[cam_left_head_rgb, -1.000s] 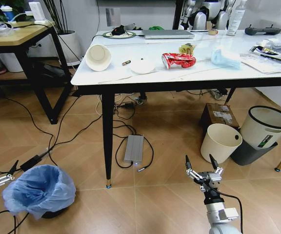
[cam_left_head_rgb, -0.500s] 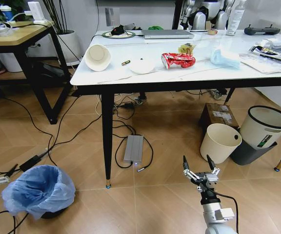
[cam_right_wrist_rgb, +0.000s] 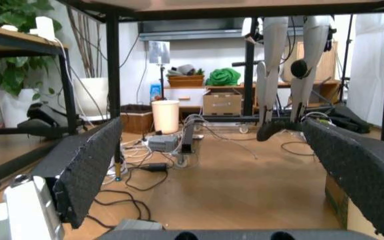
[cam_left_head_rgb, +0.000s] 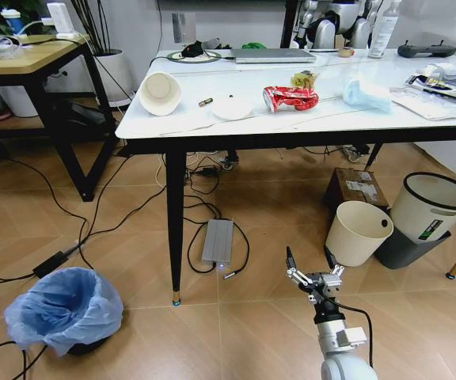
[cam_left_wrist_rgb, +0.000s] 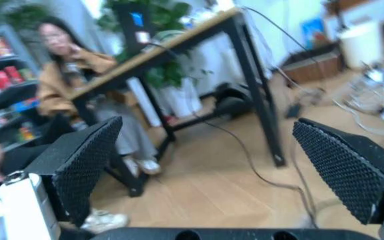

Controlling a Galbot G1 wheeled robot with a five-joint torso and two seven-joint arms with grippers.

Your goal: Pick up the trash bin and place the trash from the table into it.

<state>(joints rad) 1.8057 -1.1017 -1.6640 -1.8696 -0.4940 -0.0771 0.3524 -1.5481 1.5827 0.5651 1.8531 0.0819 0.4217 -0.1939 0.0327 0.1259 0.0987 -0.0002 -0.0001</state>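
The trash bin [cam_left_head_rgb: 63, 309], lined with a crinkled light-blue bag, stands on the floor at the lower left, beside a black table leg. On the white table [cam_left_head_rgb: 212, 125] lies the trash: a paper cup [cam_left_head_rgb: 159, 93] on its side, a white lid [cam_left_head_rgb: 232, 107], a crushed red can [cam_left_head_rgb: 290, 98], a yellow wrapper [cam_left_head_rgb: 302, 78], a pale-blue mask [cam_left_head_rgb: 364, 93] and crumpled paper [cam_left_head_rgb: 442, 85]. My right gripper [cam_left_head_rgb: 308, 257] is low over the floor, open and holding nothing, well right of the bin; its pads [cam_right_wrist_rgb: 85, 170] stand wide apart. My left gripper [cam_left_wrist_rgb: 212, 150] is open too, facing the wooden table's legs.
A cream bin [cam_left_head_rgb: 358, 232] and a white black-rimmed bin [cam_left_head_rgb: 430, 205] stand under the table's right side, with a brown box [cam_left_head_rgb: 359, 186] behind. Cables and a grey power brick [cam_left_head_rgb: 217, 241] lie on the floor. A light-wood table [cam_left_head_rgb: 22, 55] stands left. A laptop [cam_left_head_rgb: 272, 55] sits at the table's back.
My left gripper has gone past the head view's left edge, away from the bin. The right gripper has shifted a little left. The bin and the trash stay put.
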